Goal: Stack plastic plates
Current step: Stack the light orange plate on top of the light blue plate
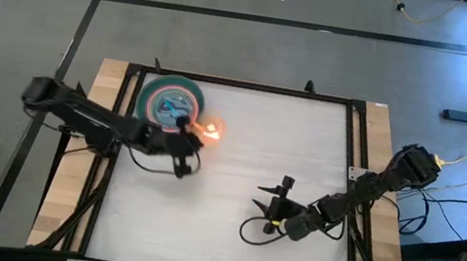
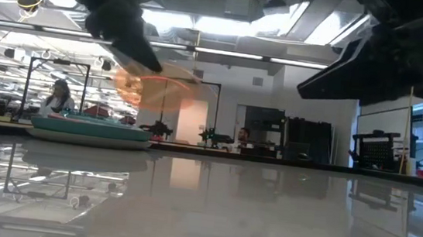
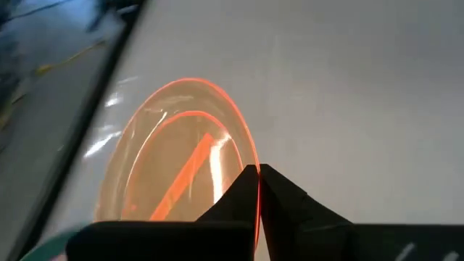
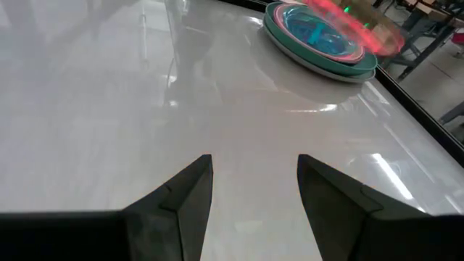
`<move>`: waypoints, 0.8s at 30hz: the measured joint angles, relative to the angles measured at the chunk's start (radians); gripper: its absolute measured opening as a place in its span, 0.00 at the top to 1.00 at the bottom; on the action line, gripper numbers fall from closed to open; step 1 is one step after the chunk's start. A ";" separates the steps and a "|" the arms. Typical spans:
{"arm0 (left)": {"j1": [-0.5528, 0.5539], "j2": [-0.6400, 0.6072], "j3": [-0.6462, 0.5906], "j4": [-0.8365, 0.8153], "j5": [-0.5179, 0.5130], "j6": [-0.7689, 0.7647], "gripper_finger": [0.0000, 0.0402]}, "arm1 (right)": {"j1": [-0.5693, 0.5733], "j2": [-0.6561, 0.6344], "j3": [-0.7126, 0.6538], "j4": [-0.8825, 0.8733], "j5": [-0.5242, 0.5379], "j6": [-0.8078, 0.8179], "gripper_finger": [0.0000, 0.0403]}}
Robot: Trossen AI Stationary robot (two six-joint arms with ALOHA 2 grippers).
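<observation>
Holding orange plate (image 3: 181, 181) | left tool (image 3: 257, 181) | rim blurred

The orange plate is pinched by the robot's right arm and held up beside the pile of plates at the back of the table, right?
Not quite: the left end effector pinches the orange plate, as the high view shows. The right end effector waits open over bare table. The plate is indeed held up beside the stack of plates.

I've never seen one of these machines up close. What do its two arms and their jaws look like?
Both arms, the left arm and the right arm, are slim, dark and jointed, with black cables looping beside them. The right gripper ends in two flat, dark, wedge-shaped fingers.
</observation>
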 joint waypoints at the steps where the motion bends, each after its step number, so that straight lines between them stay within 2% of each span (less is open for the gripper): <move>1: 0.020 -0.045 -0.025 -0.012 -0.019 -0.016 0.99 | 0.000 0.000 0.000 -0.001 0.000 0.001 0.51; 5: 0.117 -0.197 -0.147 -0.041 -0.100 -0.086 0.99 | 0.000 0.000 0.000 -0.010 0.000 0.001 0.51; 10: 0.255 -0.323 -0.294 -0.028 -0.091 -0.142 0.99 | 0.000 0.000 0.000 -0.010 0.007 0.003 0.51; 16: 0.370 -0.356 -0.397 0.003 -0.073 -0.176 0.99 | -0.004 0.000 0.000 -0.016 0.042 0.003 0.51; 24: 0.456 -0.352 -0.431 0.004 -0.065 -0.186 0.99 | -0.022 0.001 -0.001 -0.029 0.033 0.032 0.51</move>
